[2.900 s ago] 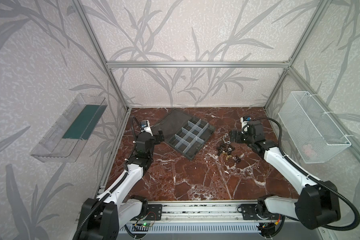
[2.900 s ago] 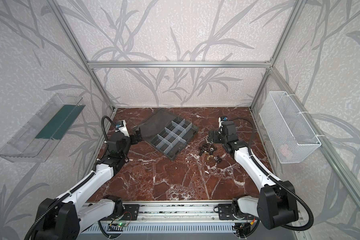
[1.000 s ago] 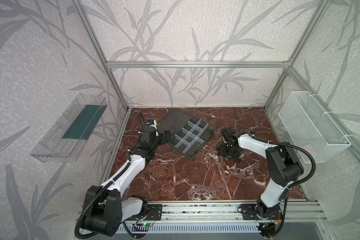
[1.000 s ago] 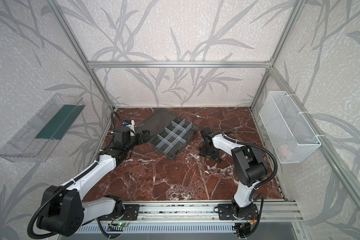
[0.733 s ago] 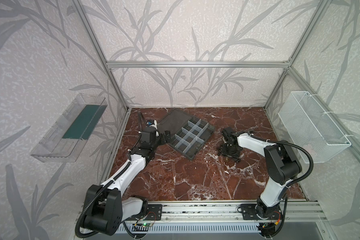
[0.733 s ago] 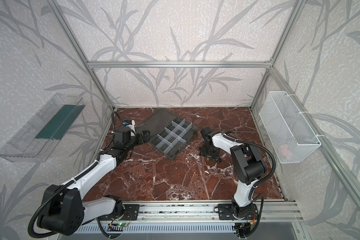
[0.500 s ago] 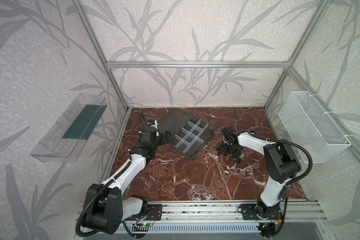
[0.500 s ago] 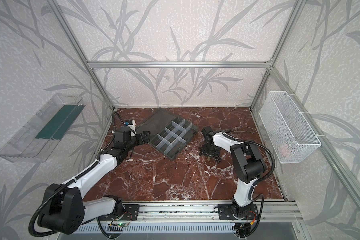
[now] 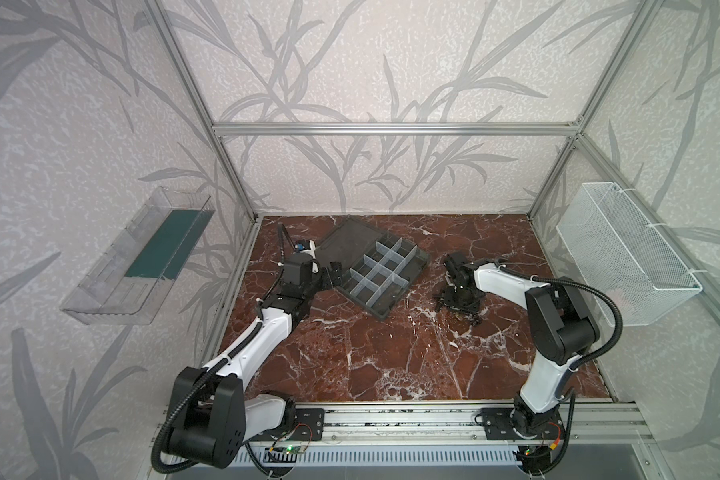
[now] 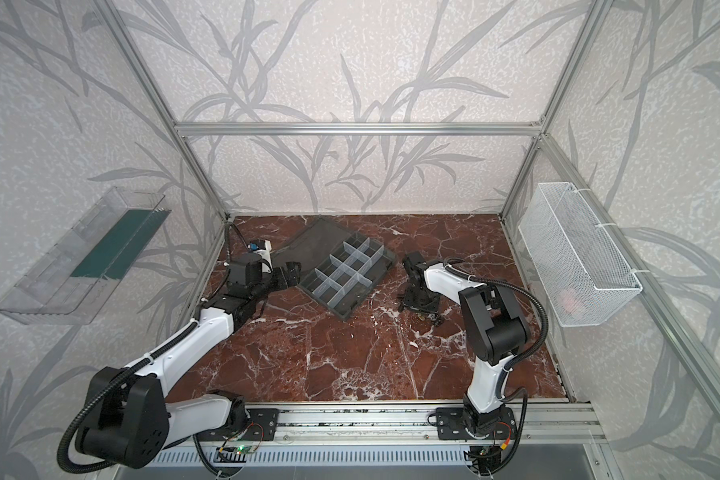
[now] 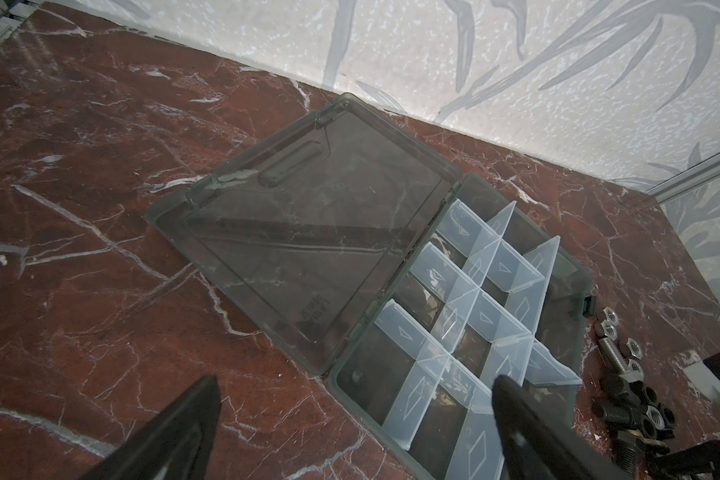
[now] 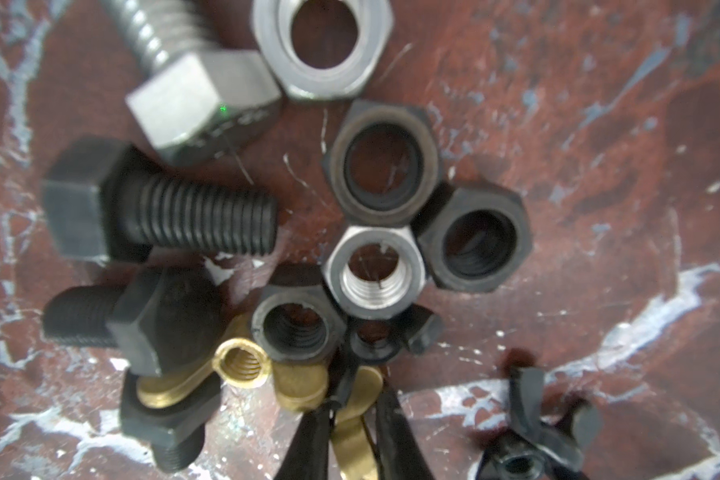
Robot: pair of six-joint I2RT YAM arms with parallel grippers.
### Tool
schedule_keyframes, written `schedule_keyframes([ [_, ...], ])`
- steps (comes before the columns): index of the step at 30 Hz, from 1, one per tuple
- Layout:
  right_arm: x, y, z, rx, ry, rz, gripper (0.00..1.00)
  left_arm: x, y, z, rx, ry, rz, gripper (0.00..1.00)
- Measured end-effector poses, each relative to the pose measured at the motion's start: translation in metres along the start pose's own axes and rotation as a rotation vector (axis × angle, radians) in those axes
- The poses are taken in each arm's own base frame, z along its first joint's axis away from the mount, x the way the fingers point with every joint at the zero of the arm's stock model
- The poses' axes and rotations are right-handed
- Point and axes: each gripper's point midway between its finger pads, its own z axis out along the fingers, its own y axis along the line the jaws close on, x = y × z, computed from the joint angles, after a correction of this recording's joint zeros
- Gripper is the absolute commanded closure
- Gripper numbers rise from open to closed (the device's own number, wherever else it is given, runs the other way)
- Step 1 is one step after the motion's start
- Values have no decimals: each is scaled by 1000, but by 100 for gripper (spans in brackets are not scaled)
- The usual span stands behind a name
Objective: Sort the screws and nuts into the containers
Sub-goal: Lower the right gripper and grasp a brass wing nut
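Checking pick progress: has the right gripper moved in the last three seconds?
Yes. The right gripper came forward, away from the back wall, onto the pile, pinching a brass wing nut.

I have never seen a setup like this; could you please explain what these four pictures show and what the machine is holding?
These are two robot arms mounted at the front of a marble table, each ending in a two-fingered gripper. Two pictures come from one camera head above, looking down on the whole scene. The other two come from a camera on each wrist, looking past the fingers. On the table lie an open grey organizer box with divided cells and, beside it, a heap of bolts and nuts. The left gripper hangs open by the box, holding nothing. The right gripper is down in the heap, its fingers closed on one wing of a brass wing nut.
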Motion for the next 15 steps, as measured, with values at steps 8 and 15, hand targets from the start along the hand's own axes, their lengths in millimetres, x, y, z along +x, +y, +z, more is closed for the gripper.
schedule_keyframes([
  [8,3,-1,-4,-13,-5,-106,100,0,0,0,0,0,0,1],
  [15,1,4,-15,-44,-28,-207,100,0,0,0,1,0,0,1],
])
